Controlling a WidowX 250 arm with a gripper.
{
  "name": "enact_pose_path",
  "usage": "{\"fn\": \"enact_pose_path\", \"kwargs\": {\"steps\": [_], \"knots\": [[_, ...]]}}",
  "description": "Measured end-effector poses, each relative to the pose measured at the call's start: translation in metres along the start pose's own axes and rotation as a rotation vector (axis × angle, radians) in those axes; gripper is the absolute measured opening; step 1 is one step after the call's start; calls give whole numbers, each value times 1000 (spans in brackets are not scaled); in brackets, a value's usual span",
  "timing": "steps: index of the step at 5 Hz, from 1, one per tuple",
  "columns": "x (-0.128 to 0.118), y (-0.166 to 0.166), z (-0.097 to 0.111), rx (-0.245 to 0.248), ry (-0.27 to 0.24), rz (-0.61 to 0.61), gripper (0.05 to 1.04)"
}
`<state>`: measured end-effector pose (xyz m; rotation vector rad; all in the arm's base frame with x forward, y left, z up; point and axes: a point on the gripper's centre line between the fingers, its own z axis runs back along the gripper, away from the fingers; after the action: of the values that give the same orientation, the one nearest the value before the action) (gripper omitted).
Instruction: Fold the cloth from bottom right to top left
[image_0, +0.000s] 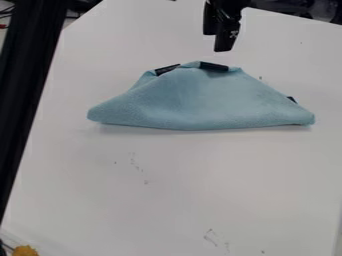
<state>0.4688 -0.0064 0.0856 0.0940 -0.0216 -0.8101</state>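
Cloth (200, 100) near the jaws, apart

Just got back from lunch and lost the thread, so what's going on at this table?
A robot arm is working on folding a light blue cloth. The cloth lies on the white table and looks folded over, its long edge nearest the camera and dark strips along its far side. The black gripper hangs beyond that far side, not touching the cloth.

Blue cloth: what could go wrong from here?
The gripper is close to the top edge of the blue cloth; a low sweep toward the camera could drag the fold apart. The long bottom edge looks rounded rather than creased, so the fold might relax open.
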Motion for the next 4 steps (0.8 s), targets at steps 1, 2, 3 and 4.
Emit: {"fn": "enact_pose_path", "kwargs": {"steps": [1,2,3,4], "knots": [[-18,-12,8,-64,122,232,1001],[-45,-13,30,-112,148,372,1001],[-89,-17,48,-106,130,505,1001],[-132,-16,60,-105,50,598,1001]]}}
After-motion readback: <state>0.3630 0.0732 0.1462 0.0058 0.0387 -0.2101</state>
